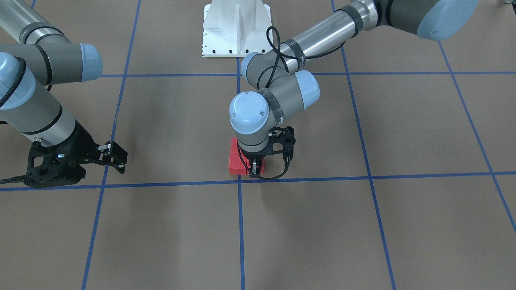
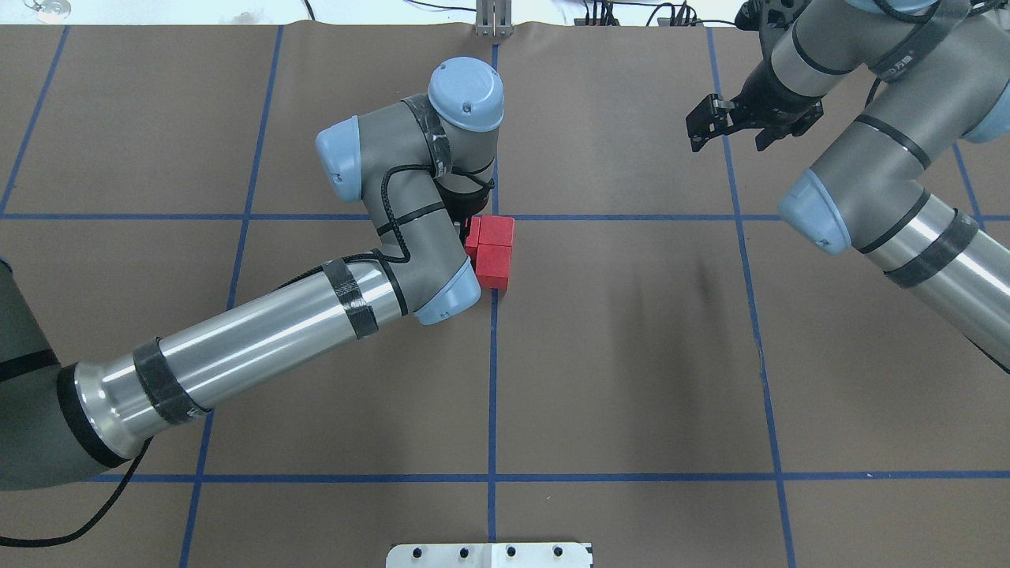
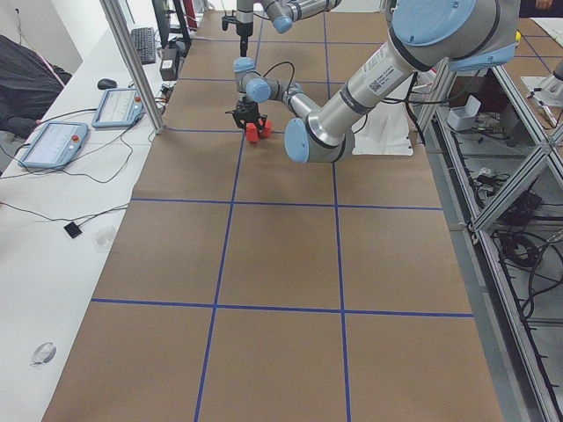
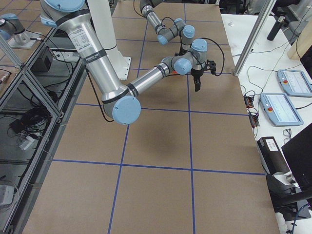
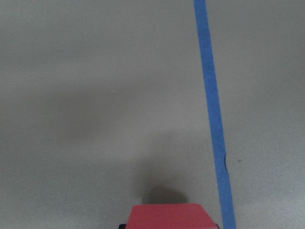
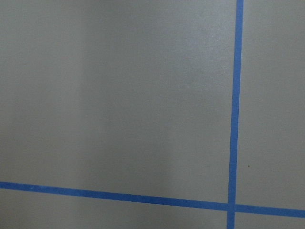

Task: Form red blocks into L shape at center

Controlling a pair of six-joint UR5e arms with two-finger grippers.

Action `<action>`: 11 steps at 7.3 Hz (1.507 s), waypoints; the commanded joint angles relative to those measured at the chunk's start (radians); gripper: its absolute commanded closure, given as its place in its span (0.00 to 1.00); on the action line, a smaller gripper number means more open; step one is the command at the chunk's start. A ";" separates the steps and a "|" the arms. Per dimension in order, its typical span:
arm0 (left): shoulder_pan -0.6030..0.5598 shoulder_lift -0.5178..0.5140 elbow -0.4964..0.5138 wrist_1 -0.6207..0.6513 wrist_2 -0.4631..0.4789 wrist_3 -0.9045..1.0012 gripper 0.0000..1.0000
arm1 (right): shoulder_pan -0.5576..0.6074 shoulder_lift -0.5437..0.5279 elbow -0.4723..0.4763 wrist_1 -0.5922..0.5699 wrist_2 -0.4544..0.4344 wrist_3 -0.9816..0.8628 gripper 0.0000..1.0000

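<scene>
Three red blocks (image 2: pixel 495 249) lie close together at the table's central grid crossing; two stand side by side in plain view and the third (image 2: pixel 472 237) is partly under my left wrist. They also show in the front view (image 1: pixel 237 162). My left gripper (image 1: pixel 254 168) points straight down and is opening around the third block, which fills the bottom edge of the left wrist view (image 5: pixel 168 216). My right gripper (image 2: pixel 726 142) is open and empty, hovering far off to the right, and it also shows in the front view (image 1: pixel 120 161).
Brown paper with blue tape grid lines (image 2: pixel 493 379) covers the table. The white robot base plate (image 1: pixel 236 28) sits at the robot's edge. The right wrist view shows only bare paper and a tape crossing (image 6: pixel 231 206).
</scene>
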 commanded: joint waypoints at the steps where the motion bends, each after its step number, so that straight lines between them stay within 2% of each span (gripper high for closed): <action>1: 0.000 -0.001 0.000 -0.001 -0.001 0.000 0.22 | 0.000 -0.002 0.000 0.000 0.000 0.000 0.01; 2: 0.000 -0.001 0.000 -0.001 0.000 0.000 0.22 | 0.000 -0.002 0.000 0.000 0.000 0.000 0.01; 3: -0.001 -0.001 0.000 -0.003 0.000 0.005 0.04 | 0.002 0.002 0.000 0.000 0.000 0.000 0.01; 4: -0.004 -0.001 -0.006 -0.001 0.000 0.011 0.00 | 0.008 0.003 0.002 0.000 0.001 0.000 0.01; 6: -0.047 0.004 -0.046 0.046 0.000 0.017 0.00 | 0.026 0.008 0.002 -0.002 0.018 -0.001 0.01; 7: -0.073 0.010 -0.102 0.142 0.000 0.069 0.00 | 0.031 0.006 0.002 -0.002 0.031 0.000 0.01; 8: -0.086 0.012 -0.192 0.269 0.002 0.212 0.00 | 0.053 0.006 0.003 0.000 0.031 0.000 0.01; 9: -0.105 0.051 -0.284 0.328 0.002 0.344 0.00 | 0.058 0.006 0.009 0.003 0.025 -0.015 0.01; 10: -0.151 0.125 -0.387 0.333 0.005 0.452 0.00 | 0.019 -0.012 0.002 0.002 -0.004 -0.027 0.01; 11: -0.179 0.213 -0.473 0.335 0.003 0.719 0.00 | 0.018 -0.023 0.000 0.002 -0.093 -0.043 0.01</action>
